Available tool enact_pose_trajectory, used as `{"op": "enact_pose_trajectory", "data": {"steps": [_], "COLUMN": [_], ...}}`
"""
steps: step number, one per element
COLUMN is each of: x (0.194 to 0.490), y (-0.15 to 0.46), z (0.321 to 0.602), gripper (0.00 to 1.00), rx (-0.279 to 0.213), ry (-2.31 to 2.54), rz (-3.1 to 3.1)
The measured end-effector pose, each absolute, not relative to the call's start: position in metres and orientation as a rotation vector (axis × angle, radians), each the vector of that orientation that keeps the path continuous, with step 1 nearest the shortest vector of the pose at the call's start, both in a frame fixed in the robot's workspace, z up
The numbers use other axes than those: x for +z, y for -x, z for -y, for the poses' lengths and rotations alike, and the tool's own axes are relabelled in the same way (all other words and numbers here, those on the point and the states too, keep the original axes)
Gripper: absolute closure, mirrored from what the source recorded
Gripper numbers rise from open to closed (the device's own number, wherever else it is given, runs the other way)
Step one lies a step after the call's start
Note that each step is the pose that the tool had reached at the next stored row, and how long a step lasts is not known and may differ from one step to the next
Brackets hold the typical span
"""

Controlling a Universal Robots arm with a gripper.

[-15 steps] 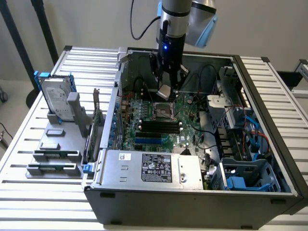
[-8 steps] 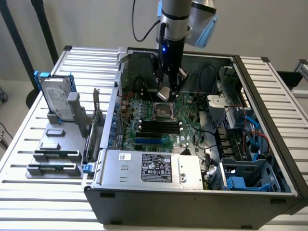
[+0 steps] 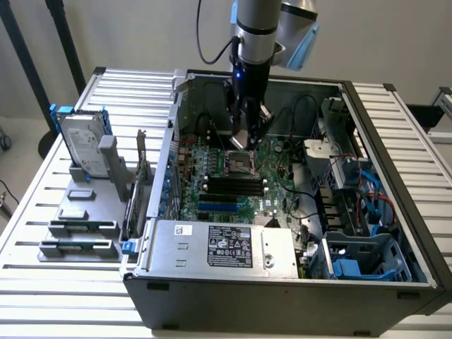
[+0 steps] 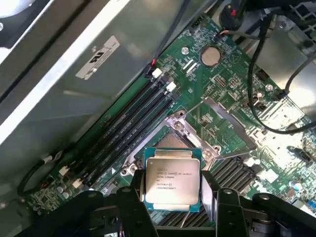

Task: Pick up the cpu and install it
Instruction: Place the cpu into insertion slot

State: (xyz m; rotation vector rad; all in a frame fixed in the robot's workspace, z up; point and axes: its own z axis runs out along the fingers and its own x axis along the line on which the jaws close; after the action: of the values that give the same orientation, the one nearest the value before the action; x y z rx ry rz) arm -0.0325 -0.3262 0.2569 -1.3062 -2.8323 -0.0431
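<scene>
The cpu (image 4: 172, 178), a flat square chip with a shiny silver top and printed lettering, sits between my gripper's (image 4: 173, 200) black fingers (image 4: 132, 195), and the gripper is shut on its edges. It hangs just above the open metal-framed socket (image 4: 182, 133) on the green motherboard (image 4: 232, 79). In the exterior view the gripper (image 3: 245, 141) reaches down into the open computer case (image 3: 282, 282), directly over the socket (image 3: 239, 164).
Black memory slots (image 4: 128, 123) run beside the socket, and black cables (image 4: 261, 98) loop over the board. A silver power supply (image 3: 226, 247) fills the case front. At the exterior view's left, a grey stand (image 3: 78, 226) carries a hard drive with a blue bracket (image 3: 81, 141).
</scene>
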Motion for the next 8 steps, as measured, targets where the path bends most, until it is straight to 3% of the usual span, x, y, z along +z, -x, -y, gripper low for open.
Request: {"op": "enact_pose_trajectory", "data": {"steps": [8], "x": [0.2500], "y": [0.0325], "z": [0.3262], "gripper": [0.45], "rx": [-0.040], "ry": [1.506], "rz": [2.727]}}
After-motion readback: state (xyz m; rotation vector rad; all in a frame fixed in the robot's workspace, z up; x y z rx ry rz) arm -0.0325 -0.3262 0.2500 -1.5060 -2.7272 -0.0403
